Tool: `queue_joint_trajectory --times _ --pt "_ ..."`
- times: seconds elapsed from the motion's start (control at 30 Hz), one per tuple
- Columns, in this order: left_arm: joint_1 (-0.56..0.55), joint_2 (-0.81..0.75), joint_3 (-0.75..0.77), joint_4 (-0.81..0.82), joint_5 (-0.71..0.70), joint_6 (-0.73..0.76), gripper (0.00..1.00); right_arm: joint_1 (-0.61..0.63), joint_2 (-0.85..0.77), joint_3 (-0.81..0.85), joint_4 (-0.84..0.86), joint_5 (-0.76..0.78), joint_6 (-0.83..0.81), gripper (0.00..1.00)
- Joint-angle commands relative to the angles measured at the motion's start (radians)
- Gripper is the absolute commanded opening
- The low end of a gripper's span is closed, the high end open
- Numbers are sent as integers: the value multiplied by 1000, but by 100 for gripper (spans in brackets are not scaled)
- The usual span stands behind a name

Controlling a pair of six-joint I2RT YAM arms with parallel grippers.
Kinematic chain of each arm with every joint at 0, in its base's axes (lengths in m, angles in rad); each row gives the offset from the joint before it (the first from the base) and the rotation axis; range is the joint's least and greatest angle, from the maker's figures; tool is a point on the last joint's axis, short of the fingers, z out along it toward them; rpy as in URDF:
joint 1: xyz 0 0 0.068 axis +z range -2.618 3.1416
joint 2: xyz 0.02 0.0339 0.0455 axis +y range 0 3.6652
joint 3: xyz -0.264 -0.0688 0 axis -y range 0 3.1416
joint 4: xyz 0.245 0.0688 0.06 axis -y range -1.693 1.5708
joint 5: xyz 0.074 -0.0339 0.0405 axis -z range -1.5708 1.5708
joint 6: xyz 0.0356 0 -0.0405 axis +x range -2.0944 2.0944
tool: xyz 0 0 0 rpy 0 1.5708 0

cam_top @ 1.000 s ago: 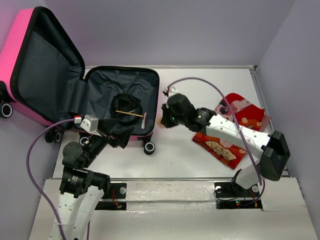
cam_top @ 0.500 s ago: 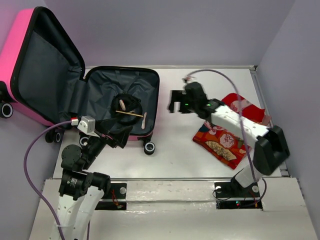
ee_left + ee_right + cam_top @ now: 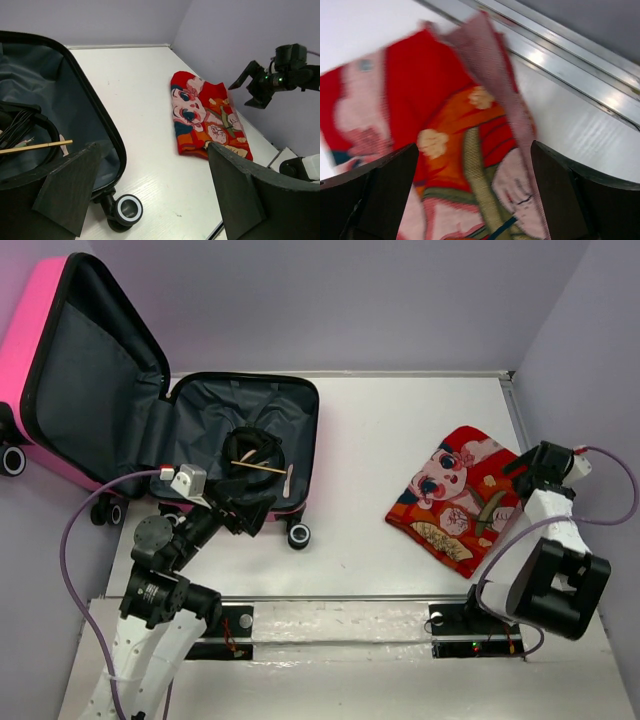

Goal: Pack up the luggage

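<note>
The hot-pink luggage (image 3: 205, 405) lies open at the back left, its lid (image 3: 80, 360) up against the wall. On its dark grey lining (image 3: 60, 95) are a black cable coil (image 3: 262, 445), a wooden stick (image 3: 258, 467) and a small pale item (image 3: 247, 453). My left gripper (image 3: 238, 508) hovers open at the case's near edge, beside a wheel (image 3: 124, 210); in the left wrist view the left gripper (image 3: 155, 200) holds nothing. My right gripper (image 3: 525, 472) stands open and empty at the far right; in its wrist view the right gripper (image 3: 475, 195) is just above the red patterned cloth (image 3: 450, 125).
The red patterned cloth (image 3: 455, 495) lies flat on the white table, right of centre. A metal rail (image 3: 560, 45) runs along the table's right edge, close to the right gripper (image 3: 257, 87). Purple walls close in the back and both sides.
My right arm swung from the luggage's right edge to the far right, over the cloth, and its gripper opened. A small pale item now lies in the luggage. The left arm barely shifted.
</note>
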Motion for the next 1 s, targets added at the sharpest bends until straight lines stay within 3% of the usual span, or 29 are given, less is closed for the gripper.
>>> queue_joint_trajectory --times 0.0,0.2,0.27,0.43,0.6,0.73,0.83,0.87,0.97 --pt "-11 -18 31 22 3 23 99 -78 121 -33 73 -112 48 100" --pt "-34 -2 34 20 14 26 99 -87 248 -46 127 -243 59 100" --pt "-35 24 37 19 17 26 99 -87 278 -49 165 -305 52 95" --pt "-37 112 45 34 98 11 99 -60 365 -50 239 -519 64 64" --pt "-77 194 49 111 158 -66 99 84 425 42 237 -516 12 58" --pt "-199 286 103 125 -15 -80 99 181 471 106 225 -504 -16 62" --pt "-444 465 164 129 -286 -63 99 215 500 144 222 -508 -40 67" --pt "-577 517 186 123 -370 -57 99 215 505 151 222 -507 -44 68" --pt "-730 743 304 66 -630 -44 99 215 503 161 222 -493 -60 76"
